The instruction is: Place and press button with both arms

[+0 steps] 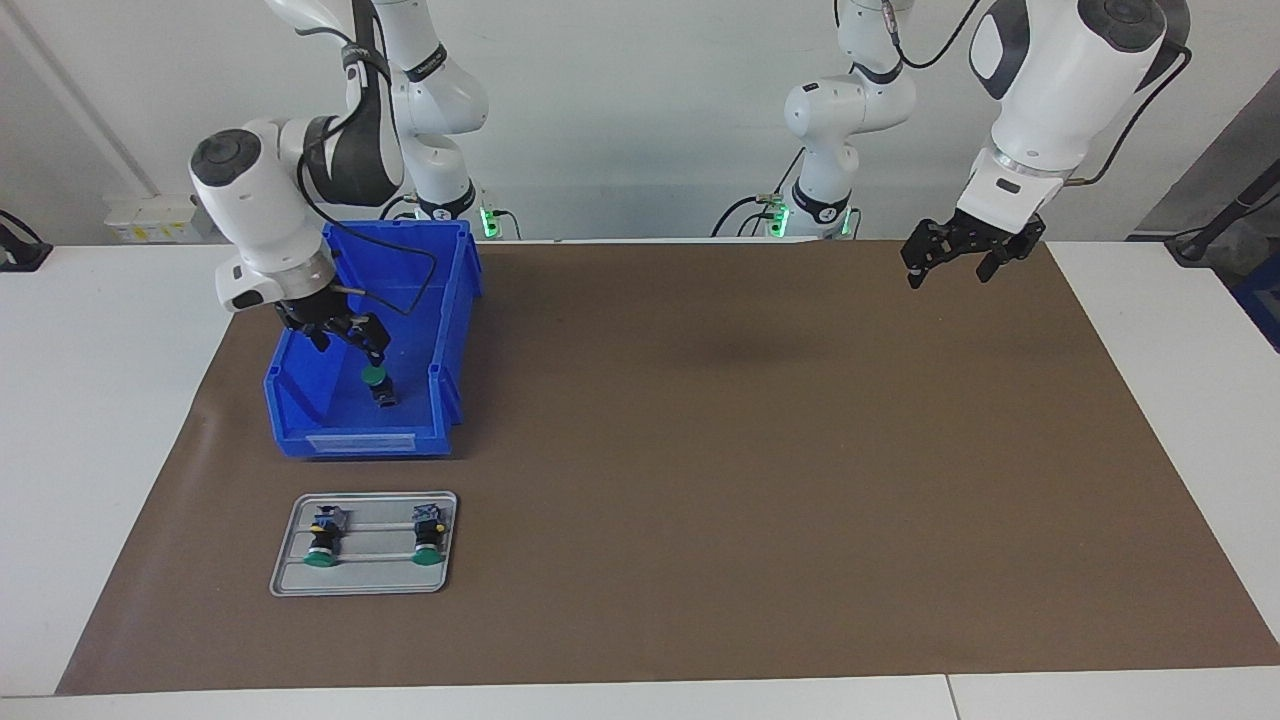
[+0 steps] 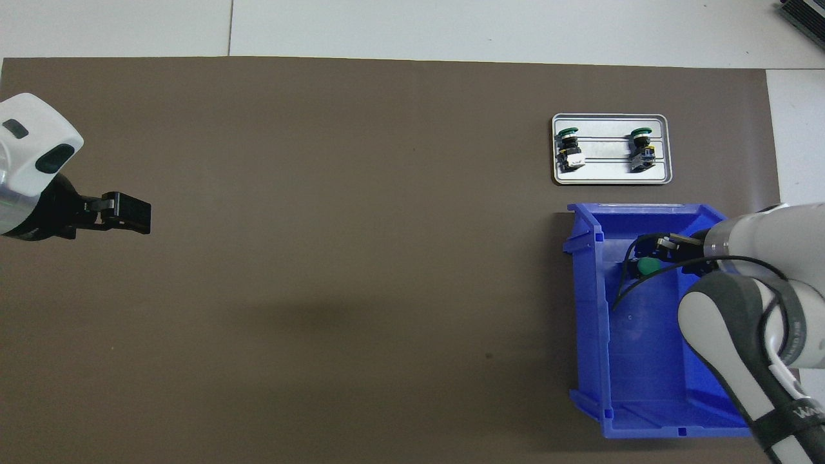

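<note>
A blue bin (image 1: 455, 300) stands on the brown mat (image 1: 750, 450) toward the right arm's end of the table (image 1: 100, 400), with a grey metal tray (image 1: 368, 586) just beside it, farther from the robots.

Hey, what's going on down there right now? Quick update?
Right gripper over the blue bin, fingers open. Button lies loose in the bin. Left gripper waits over the mat, open. Two more buttons on the tray. Nothing in the way.
</note>
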